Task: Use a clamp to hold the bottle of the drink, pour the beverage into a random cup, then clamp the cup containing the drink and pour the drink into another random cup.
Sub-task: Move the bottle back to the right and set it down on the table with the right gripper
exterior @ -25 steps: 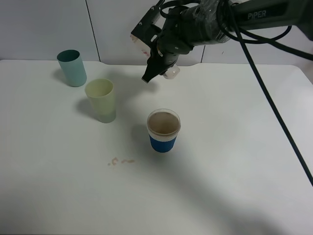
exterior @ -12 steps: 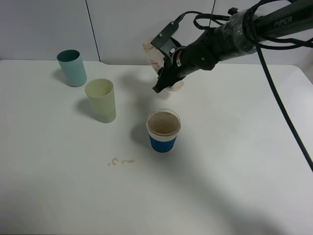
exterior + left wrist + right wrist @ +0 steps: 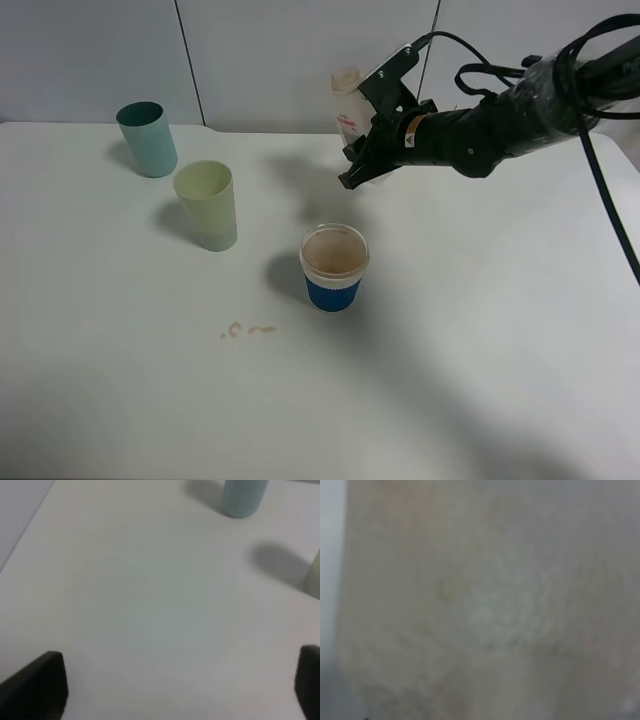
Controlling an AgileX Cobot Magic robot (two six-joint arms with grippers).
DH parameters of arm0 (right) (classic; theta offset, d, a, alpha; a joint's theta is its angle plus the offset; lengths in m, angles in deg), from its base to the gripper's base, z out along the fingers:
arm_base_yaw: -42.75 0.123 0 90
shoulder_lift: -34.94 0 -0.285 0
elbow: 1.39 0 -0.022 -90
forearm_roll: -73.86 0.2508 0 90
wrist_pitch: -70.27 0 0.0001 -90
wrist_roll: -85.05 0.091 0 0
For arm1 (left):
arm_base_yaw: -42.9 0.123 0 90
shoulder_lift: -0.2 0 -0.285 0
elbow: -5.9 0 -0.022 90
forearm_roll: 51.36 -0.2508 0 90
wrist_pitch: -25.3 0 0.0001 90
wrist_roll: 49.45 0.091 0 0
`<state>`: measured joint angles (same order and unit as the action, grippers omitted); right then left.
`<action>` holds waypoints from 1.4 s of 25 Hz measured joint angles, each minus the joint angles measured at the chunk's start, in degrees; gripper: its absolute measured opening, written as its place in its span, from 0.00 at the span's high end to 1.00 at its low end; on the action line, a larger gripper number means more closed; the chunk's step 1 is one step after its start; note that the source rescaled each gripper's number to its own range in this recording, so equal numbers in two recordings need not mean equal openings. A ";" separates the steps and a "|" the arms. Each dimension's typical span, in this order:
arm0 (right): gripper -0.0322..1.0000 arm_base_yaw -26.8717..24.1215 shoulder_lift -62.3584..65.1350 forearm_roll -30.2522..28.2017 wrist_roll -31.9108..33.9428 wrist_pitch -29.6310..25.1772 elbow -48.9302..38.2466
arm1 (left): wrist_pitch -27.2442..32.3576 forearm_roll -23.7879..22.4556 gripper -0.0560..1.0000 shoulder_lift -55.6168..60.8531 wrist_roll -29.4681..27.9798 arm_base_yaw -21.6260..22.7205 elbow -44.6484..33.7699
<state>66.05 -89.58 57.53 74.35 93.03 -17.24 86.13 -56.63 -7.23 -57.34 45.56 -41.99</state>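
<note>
Bottle [image 3: 346, 98] shifted right — near upright, neck up.

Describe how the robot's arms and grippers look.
The right arm is black with a glossy wrapped surface, and loose black cables loop over it. A small light-coloured label sits near its wrist. The right gripper has flat black fingers. The left gripper shows only two black ribbed fingertips.
</note>
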 joint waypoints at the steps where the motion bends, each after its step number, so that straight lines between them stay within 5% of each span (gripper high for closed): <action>1: 0.97 -0.12 0.00 0.73 -1.46 2.43 -1.07 | 0.00 0.00 0.24 0.00 0.00 0.00 0.00; 5: 0.97 -0.72 0.00 4.85 -6.45 13.32 -5.20 | 0.00 0.00 0.24 0.00 0.00 0.00 0.00; 10: 0.97 -2.89 0.00 6.31 -7.29 19.82 -7.44 | 0.00 0.00 0.24 0.00 0.00 0.00 0.00; 35: 0.97 -6.96 -7.01 8.15 -1.01 32.29 -7.82 | 0.00 0.01 0.24 0.00 0.00 0.00 0.00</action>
<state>59.09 -96.59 65.68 73.34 125.32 -25.05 86.13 -56.62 -7.23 -57.34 45.56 -41.99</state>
